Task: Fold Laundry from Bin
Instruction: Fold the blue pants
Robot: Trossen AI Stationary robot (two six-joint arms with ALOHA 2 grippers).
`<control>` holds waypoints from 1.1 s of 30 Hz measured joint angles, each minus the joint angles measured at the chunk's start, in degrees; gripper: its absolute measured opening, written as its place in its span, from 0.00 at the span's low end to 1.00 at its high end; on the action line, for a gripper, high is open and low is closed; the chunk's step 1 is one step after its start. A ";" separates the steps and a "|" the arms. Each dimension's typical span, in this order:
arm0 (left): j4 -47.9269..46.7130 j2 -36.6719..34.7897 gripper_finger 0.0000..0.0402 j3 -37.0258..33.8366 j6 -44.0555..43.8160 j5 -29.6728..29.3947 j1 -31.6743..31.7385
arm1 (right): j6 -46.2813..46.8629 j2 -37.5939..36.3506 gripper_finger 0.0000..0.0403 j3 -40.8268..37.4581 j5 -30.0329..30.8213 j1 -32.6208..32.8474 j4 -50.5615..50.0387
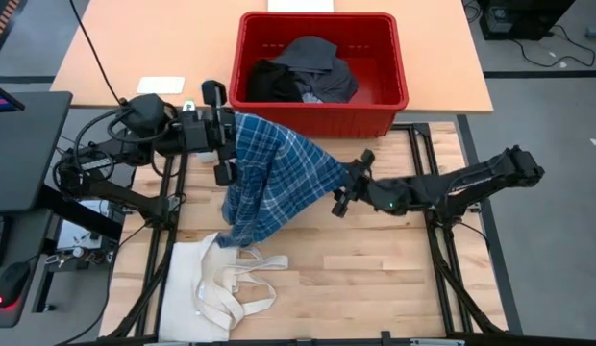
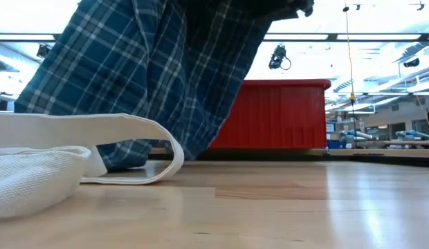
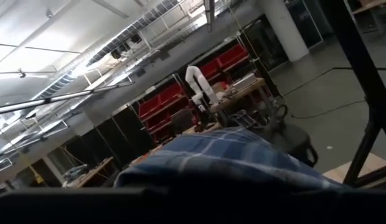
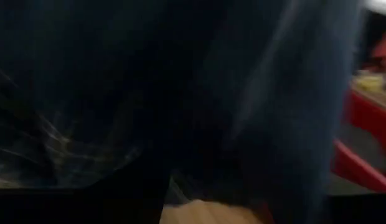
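High view: plaid shirt hung between both arms, hem dragging by the tote

High view, left to right. Your left gripper [image 1: 224, 144] sits at the shirt's upper left corner, just in front of the red bin [image 1: 322, 113], jaws narrow and pinched on the blue plaid shirt [image 1: 274, 183]. The cloth spans across to your right gripper [image 1: 344, 188], which meets the shirt's right edge; whether those jaws are gripping or parted you cannot tell, as cloth smothers the right wrist view.

Shirt's long axis runs from the bin side down toward the front left, lower end bunched on the wooden table [image 1: 375, 279] against the cream tote bag [image 1: 221, 284]. Dark garments [image 1: 303, 77] remain in the bin.

Risks, judged: if the right side draws away, the shirt swings and collapses leftward. The dragging hem may snag the tote's handles and pull the bag along when you spread the cloth.
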 joint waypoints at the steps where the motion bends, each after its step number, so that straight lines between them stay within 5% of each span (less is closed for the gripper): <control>1: -0.01 -0.10 0.29 0.00 -0.02 -0.14 0.00 | 0.00 -0.12 0.58 -0.45 3.27 1.25 -0.79; 6: -0.09 -0.45 0.29 0.00 -1.27 -0.79 0.00 | 7.60 -0.20 0.58 -2.69 9.90 6.63 -1.90; 12: 0.03 -0.45 0.29 0.00 -1.46 -1.83 0.00 | 14.33 2.51 0.58 -9.52 0.84 9.18 11.44; 16: 1.19 -0.45 0.29 0.00 -1.45 -3.16 0.00 | 4.83 6.76 0.58 -13.61 -7.48 9.19 30.47; 23: 2.13 -0.75 0.29 0.02 -2.01 -3.74 0.04 | -18.59 15.59 0.56 -11.00 -5.26 8.67 45.15; 30: 2.58 -0.69 0.29 0.02 -5.21 -3.72 -0.06 | -38.70 22.46 0.52 -5.01 -3.62 -0.29 59.53; 33: 2.65 -0.69 0.29 0.02 -4.88 -3.69 -0.53 | -43.53 23.63 0.51 -3.29 -7.83 -4.41 68.58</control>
